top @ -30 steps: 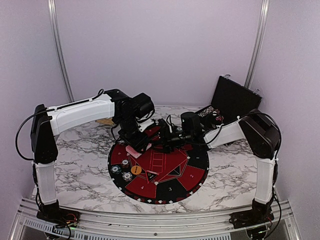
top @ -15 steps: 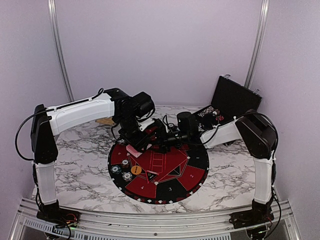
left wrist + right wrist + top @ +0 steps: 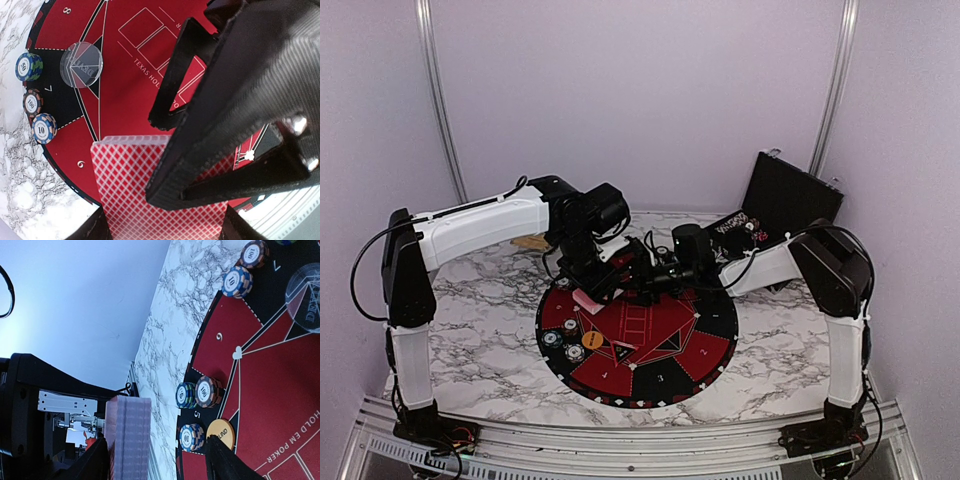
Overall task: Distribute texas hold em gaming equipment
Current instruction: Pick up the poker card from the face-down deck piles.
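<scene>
Chips [image 3: 575,352] sit on the mat's [image 3: 712,345] rim; cards seem undealt. Left claw [image 3: 165,226] holds the deck [image 3: 127,185] above the mat; right claw [image 3: 159,460] gapes wide beside it.

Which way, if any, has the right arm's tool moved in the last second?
Yes. The right tool has shifted left, away from the black case at the back right and toward the card deck in the left tool.
</scene>
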You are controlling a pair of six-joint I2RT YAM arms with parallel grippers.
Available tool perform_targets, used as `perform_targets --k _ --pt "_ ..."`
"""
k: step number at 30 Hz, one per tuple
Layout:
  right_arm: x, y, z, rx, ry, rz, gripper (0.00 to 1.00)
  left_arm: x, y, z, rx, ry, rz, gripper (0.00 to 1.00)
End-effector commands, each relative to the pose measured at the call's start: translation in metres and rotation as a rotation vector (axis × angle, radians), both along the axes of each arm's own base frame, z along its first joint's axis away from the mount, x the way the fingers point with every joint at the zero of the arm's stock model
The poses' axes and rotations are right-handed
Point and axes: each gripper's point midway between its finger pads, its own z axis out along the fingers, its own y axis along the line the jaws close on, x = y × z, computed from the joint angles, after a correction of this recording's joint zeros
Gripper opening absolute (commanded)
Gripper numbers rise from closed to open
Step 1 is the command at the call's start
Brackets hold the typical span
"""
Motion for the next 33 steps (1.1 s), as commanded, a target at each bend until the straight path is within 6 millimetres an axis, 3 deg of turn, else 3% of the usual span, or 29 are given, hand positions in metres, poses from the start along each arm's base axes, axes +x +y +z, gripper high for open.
perform_targets --k 1,33 --pt "0.004 0.002 -0.007 -0.032 -0.016 -0.014 0.64 0.001 -0.002 0.012 -0.008 -0.023 -0.013 0.49" --pt "0.015 -0.017 0.002 -0.034 -0.034 -0.066 0.62 0.003 0.004 0.006 0.014 -0.025 -0.003 0.48"
